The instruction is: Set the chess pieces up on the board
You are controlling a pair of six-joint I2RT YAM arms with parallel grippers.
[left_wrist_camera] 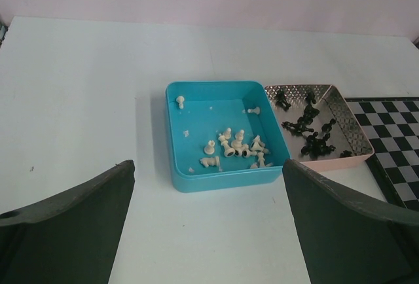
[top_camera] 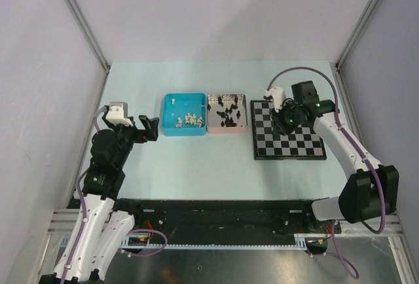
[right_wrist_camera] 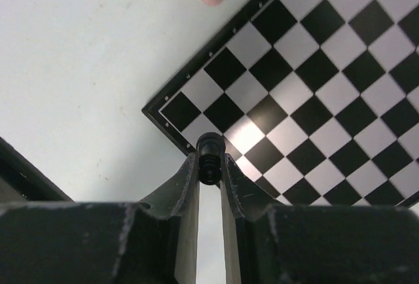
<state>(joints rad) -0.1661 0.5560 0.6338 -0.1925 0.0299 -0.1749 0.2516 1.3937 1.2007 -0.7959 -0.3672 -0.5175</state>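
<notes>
Black and round-headed, one chess piece (right_wrist_camera: 209, 156) is pinched in the narrow grip of the right gripper (right_wrist_camera: 209, 166), above a corner of the single board (top_camera: 288, 143), which is chequered black and pale grey inside a thin black border. Two trays lie beside it: a blue tray (left_wrist_camera: 226, 179) holding roughly a dozen white pieces (left_wrist_camera: 227, 141), and a pink tray (left_wrist_camera: 327, 164) with clumped black pieces (left_wrist_camera: 308, 130). The left gripper (top_camera: 146, 129) hangs wide apart, holding nothing, over the pale table (top_camera: 196, 166) between lilac walls (top_camera: 222, 9).

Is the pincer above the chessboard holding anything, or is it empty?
Holding. The right pincer is shut on a black chess piece, held over a corner of the board.
</notes>
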